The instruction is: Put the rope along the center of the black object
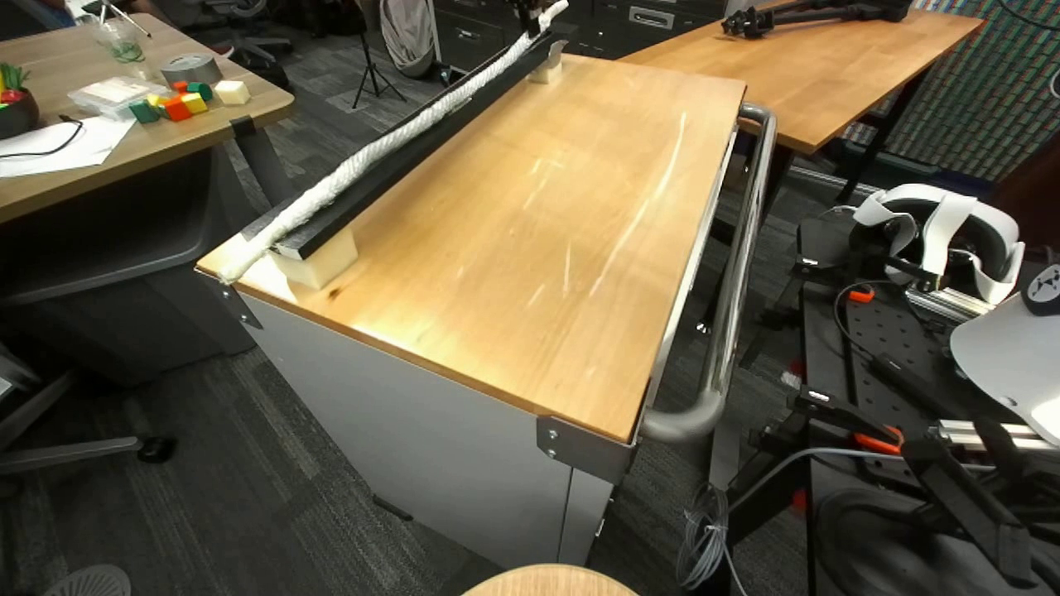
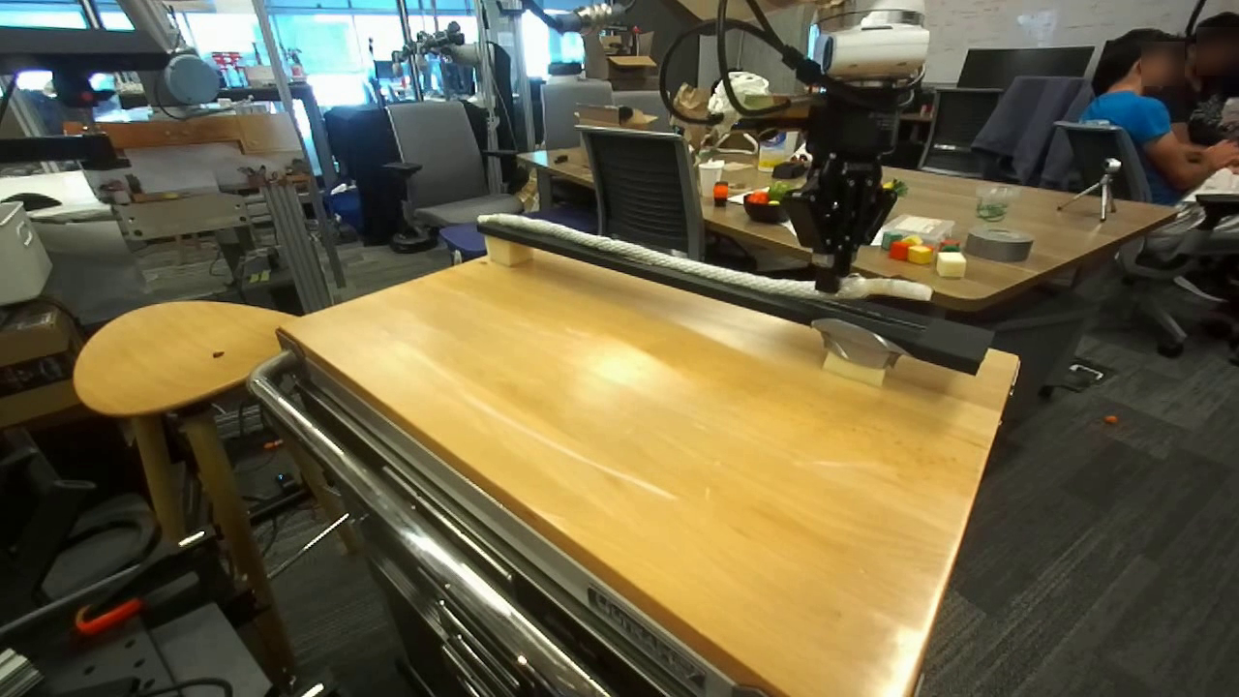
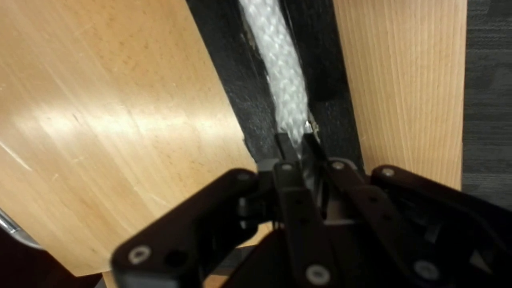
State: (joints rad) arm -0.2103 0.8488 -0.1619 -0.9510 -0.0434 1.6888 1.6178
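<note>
Lying along the rail (image 2: 736, 292), the rope (image 2: 668, 258) is clamped in the gripper (image 3: 295, 141)
In an exterior view its right tip (image 2: 908, 289) strays off-centre; best align it, pressing gently, before releasing.

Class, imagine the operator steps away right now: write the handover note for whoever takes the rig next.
Gripper: shut on the white rope, close to one end.
Rope: stretched along the black rail; the tip beyond the gripper appears raised off it, and the opposite end runs past the rail toward a corner of the tabletop.
Rail: propped on pale blocks.
Done: most of the rope lies roughly along the rail's middle.
Left: probably lower the gripped end, release it, then check the whole line is centred.
</note>
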